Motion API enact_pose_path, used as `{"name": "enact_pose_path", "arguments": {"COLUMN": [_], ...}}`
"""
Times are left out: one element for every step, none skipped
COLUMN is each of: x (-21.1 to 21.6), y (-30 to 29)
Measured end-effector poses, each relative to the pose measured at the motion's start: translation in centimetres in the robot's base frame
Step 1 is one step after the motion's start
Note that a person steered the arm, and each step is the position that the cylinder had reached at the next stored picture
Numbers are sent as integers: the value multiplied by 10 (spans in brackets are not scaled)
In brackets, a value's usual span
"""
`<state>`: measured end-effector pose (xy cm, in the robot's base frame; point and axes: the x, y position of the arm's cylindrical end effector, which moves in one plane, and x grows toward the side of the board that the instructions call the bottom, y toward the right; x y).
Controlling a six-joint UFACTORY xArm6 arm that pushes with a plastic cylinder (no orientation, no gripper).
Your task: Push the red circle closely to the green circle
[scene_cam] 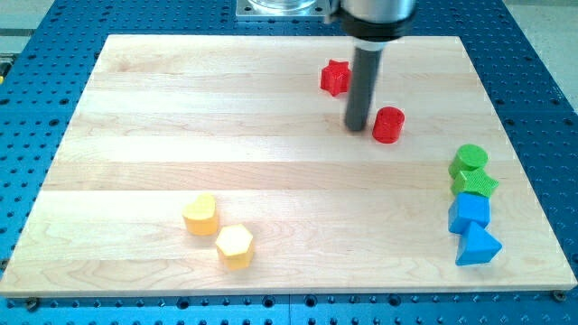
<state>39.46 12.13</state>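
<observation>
The red circle (388, 124) stands on the wooden board at the upper right of centre. The green circle (470, 158) stands near the board's right edge, well to the right of and below the red circle. My tip (358, 127) is just to the left of the red circle, almost touching its left side. The dark rod rises from it to the view's top.
A red star (335, 78) lies up and left of my tip. A green star (475, 183), a blue cube (470, 212) and a blue triangle (476, 245) line up below the green circle. A yellow heart (200, 214) and a yellow hexagon (234, 246) lie at the lower left.
</observation>
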Motion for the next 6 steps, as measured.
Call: {"name": "enact_pose_path", "arguments": {"x": [21,26,6,-27,25,61], "y": [49,92,90,149,216,210]}}
